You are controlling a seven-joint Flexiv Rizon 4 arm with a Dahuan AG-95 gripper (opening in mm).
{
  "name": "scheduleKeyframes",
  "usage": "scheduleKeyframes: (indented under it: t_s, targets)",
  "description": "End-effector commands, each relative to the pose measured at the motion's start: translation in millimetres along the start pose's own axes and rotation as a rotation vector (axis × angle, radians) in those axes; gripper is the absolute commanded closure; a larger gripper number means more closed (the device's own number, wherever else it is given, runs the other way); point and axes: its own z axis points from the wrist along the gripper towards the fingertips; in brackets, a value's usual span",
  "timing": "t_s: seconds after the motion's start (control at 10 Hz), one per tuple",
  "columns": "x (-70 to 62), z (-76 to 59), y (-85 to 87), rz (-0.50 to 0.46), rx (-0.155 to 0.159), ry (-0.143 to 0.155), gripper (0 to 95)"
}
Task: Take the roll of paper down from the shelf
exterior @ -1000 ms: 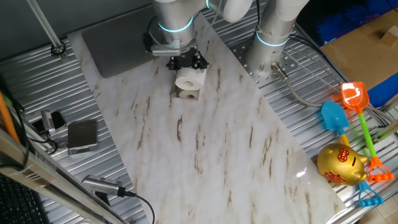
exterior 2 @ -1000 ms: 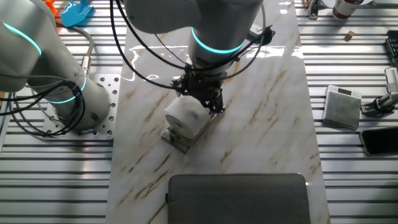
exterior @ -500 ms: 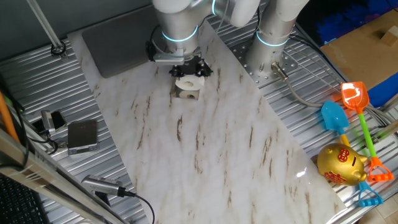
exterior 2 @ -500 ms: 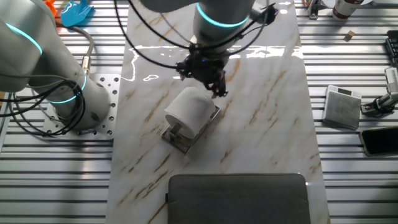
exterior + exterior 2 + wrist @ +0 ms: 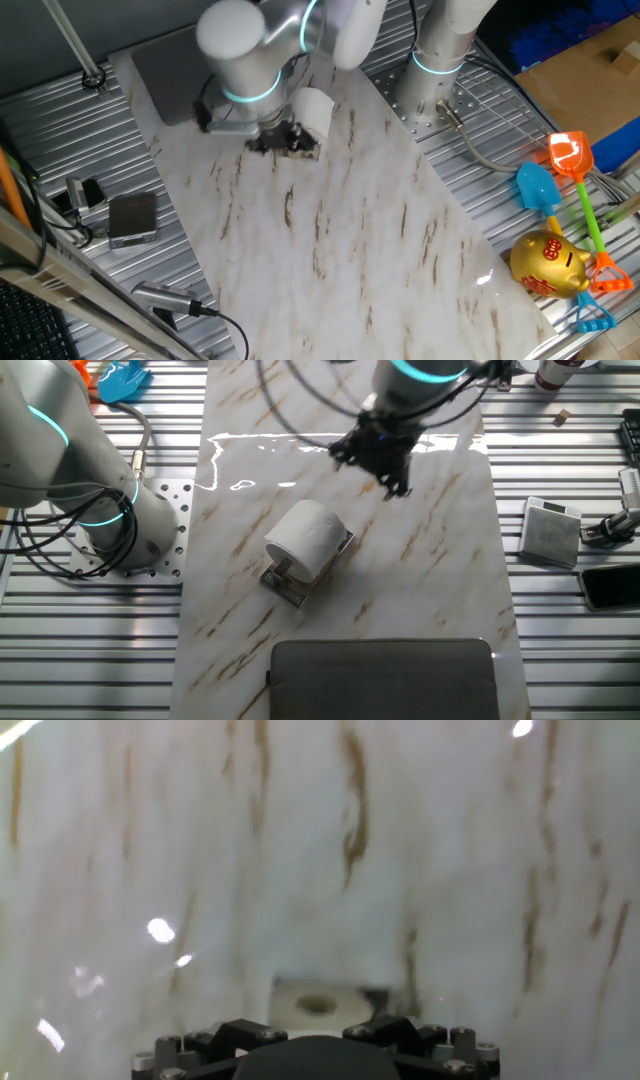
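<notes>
While the roll (image 5: 305, 537) sits on its side atop the shelf (image 5: 300, 575), near mid-slab on the marble table (image 5: 420, 590), the gripper (image 5: 378, 452) hangs apart from it, up & off toward the slab's far end in the other fixed view. It holds nothing. The jaws are spread, though the fingers look dark & motion-blurred in both fixed views, and the hand view shows only the gripper base at bottom edge.

The hand view is blurry: marble streaks, plus a pale shape with a hole low centre; whether it's the roll's hollow core or part of the shelf I can't tell.

In one fixed view the roll (image 5: 314, 110) shows white beside the arm, w/ the gripper (image 5: 277, 140) just next to it; the shelf is mostly hidden there.

Risks, as judgement:
- Soft roll: too hard a squeeze could crush it; too light & it may slip.
- Shelf looks small & light; a snag on its upright could drag or tip it along w/ the roll.
- Off-centre approach could knock the roll so it rolls off across the slab.
- A grey mat (image 5: 385, 678) lies near the slab's edge, well apart.
</notes>
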Motion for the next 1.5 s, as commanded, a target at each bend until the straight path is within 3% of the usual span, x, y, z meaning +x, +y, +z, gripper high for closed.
scheduleKeyframes:
  t_s: [0.1, 0.2, 0.3, 0.4, 0.5, 0.6, 0.7, 0.8, 1.1, 1.2, 1.5]
  targets:
    - [-17.1, -3.6, -6.3, 0.002, 0.003, -0.002, 0.0]
    - [-21.6, -5.6, -10.4, -0.007, 0.003, -0.003, 19.0]
    - [-27.0, -7.3, -15.8, -0.003, 0.007, -0.005, 57.0]
    - [-30.2, -7.5, -19.1, -0.003, 0.007, -0.005, 76.0]
    - [-33.1, -7.0, -22.3, -0.006, 0.007, -0.009, 76.0]
    - [-36.7, -4.6, -27.8, -0.025, 0.014, -0.033, 95.0]
    - [-37.1, -1.9, -29.3, -0.017, 0.003, -0.053, 95.0]
    - [-36.4, -1.2, -29.8, -0.002, 0.003, -0.053, 95.0]
    - [-35.3, -0.2, -29.5, 0.058, 0.02, -0.025, 95.0]
    - [-35.3, -0.2, -29.5, 0.123, 0.026, -0.046, 95.0]
    - [-35.3, -0.2, -29.5, 0.268, 0.026, -0.052, 95.0]
